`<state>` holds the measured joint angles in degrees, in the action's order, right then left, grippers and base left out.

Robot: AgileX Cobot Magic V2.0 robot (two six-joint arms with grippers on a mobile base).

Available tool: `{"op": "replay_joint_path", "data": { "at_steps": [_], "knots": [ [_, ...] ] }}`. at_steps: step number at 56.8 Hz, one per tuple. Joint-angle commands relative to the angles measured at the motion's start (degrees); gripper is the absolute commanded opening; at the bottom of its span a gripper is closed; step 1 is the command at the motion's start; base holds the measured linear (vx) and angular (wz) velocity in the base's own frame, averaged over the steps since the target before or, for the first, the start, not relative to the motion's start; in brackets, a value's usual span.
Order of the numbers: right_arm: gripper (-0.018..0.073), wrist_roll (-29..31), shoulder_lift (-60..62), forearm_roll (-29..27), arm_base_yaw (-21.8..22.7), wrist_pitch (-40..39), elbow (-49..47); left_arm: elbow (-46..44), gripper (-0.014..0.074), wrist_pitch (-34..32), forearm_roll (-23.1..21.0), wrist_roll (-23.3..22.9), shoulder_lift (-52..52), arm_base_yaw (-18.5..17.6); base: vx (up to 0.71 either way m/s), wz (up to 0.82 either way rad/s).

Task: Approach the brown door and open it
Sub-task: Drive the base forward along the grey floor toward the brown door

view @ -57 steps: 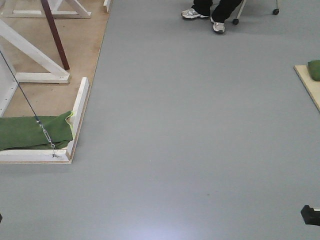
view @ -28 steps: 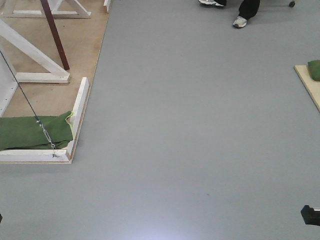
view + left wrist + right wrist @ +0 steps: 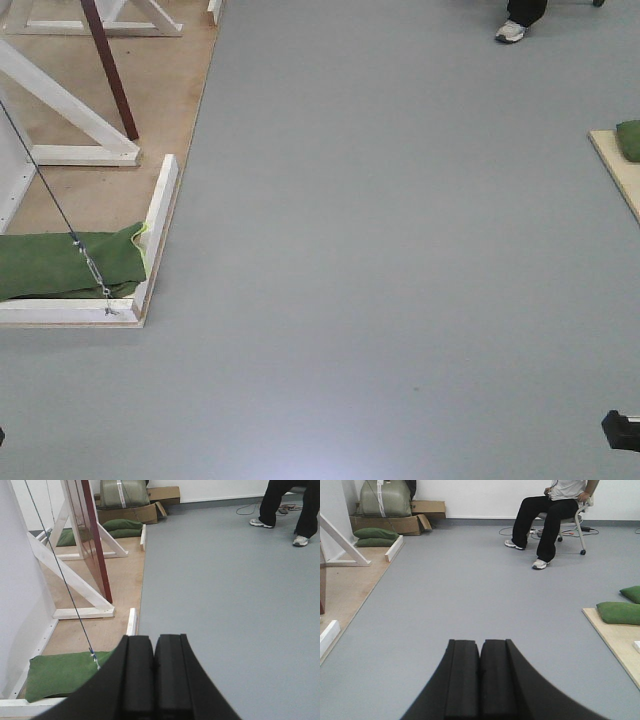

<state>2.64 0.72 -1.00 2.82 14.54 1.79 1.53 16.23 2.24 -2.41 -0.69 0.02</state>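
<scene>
The brown door (image 3: 92,535) stands edge-on on a plywood platform (image 3: 125,575) ahead to the left, held by white braces. In the front view only its lower edge (image 3: 110,70) shows, at the top left. Its handle is out of view. My left gripper (image 3: 154,639) is shut with nothing between its pads, well above the grey floor, right of the platform's corner. My right gripper (image 3: 480,642) is also shut and empty, pointing down the open floor.
White frame braces (image 3: 70,95) and a taut steel cable (image 3: 60,205) cross the platform. A green sandbag (image 3: 65,265) lies at its near corner. A seated person (image 3: 550,515) is far ahead; another platform with a green bag (image 3: 620,612) lies right. Cardboard boxes (image 3: 135,512) line the wall.
The person's feet have slid to the right and nearly out of the top of the front view. The platform and the floor have stayed in place.
</scene>
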Motion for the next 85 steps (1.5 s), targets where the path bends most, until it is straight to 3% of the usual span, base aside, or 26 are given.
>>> {"op": "replay_joint_path", "data": {
  "at_steps": [1, 85],
  "knots": [
    [0.0000, 0.3, 0.7, 0.3, 0.3, -4.3, 0.3, -1.0, -0.0006, -4.5, -0.4, -0.4, -0.9, -0.4, 0.00, 0.00],
    [0.0000, 0.3, 0.9, 0.3, 0.3, -4.3, 0.3, -1.0, -0.0006, -4.5, -0.4, -0.4, -1.0, -0.4, 0.09, 0.01]
  ]
}}
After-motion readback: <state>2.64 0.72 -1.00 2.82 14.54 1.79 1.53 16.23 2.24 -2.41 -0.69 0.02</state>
